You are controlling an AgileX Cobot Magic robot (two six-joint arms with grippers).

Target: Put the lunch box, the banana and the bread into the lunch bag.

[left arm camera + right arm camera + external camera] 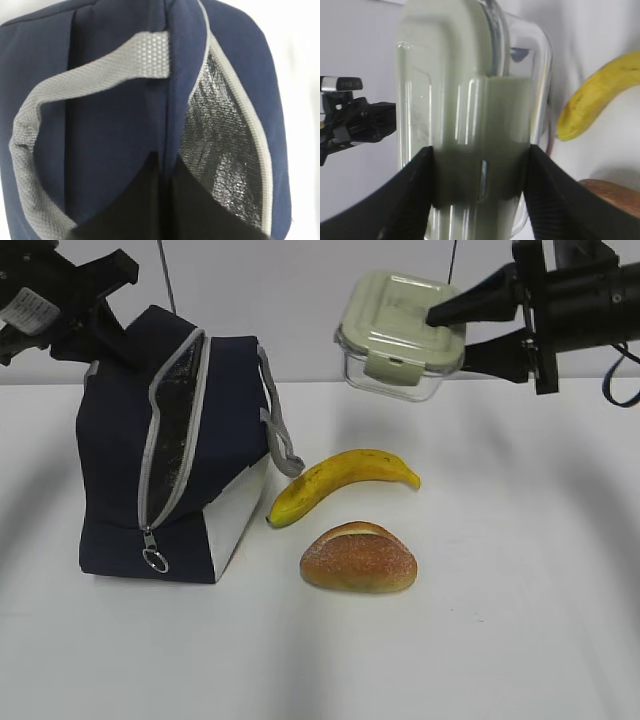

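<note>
Above the white worktop (520, 620), the right gripper (455, 330) clamps the lunch box (400, 335) aloft, needing level carriage into the lunch bag (170, 470), whose edge the closed left gripper (95, 325) pinches.

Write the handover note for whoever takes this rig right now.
Right gripper: shut on the lunch box, held in the air, tilted, to the right of the lunch bag.
Left gripper: shut on the bag's top edge; the zipper is open.
Banana and bread: on the table beside the bag.
Done: nothing is in the bag yet.
Left: lunch box, banana and bread all go in.
</note>
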